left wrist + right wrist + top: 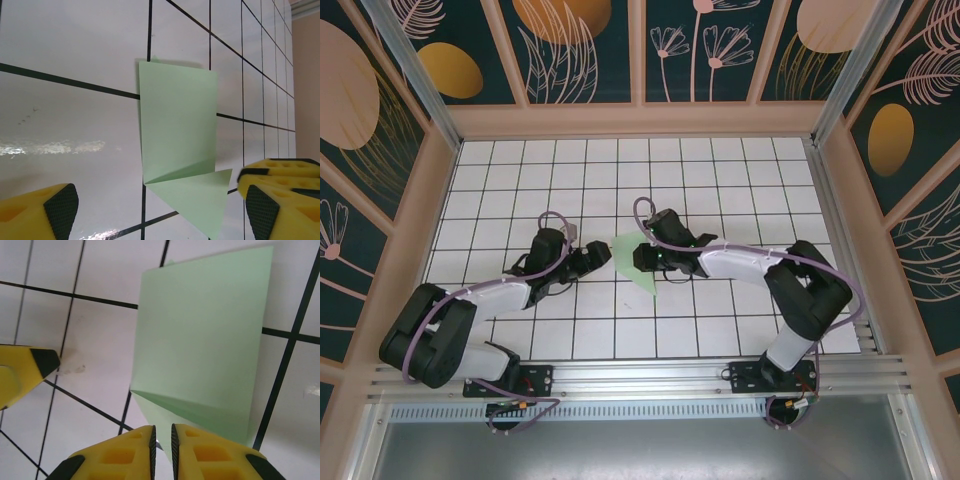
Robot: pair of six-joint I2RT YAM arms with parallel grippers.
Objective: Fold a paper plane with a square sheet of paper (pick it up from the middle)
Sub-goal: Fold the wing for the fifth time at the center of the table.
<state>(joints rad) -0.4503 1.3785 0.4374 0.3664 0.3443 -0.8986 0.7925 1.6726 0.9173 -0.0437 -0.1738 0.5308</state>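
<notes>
The left pincer [160,207] is spread wide just above the table [720,180], with a yellow finger on either side of the sheet of paper [177,125]. The pale green sheet lies mid-table between the two arms, one corner folded into a triangular flap. The right pincer [162,442] is pressed almost together, held empty near that flap.

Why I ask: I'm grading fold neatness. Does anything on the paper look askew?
Slightly: on the folded square sheet of paper, a sliver of a lower layer peeks past the top-left corner in both wrist views, so layers are not flush. No tears show.
</notes>
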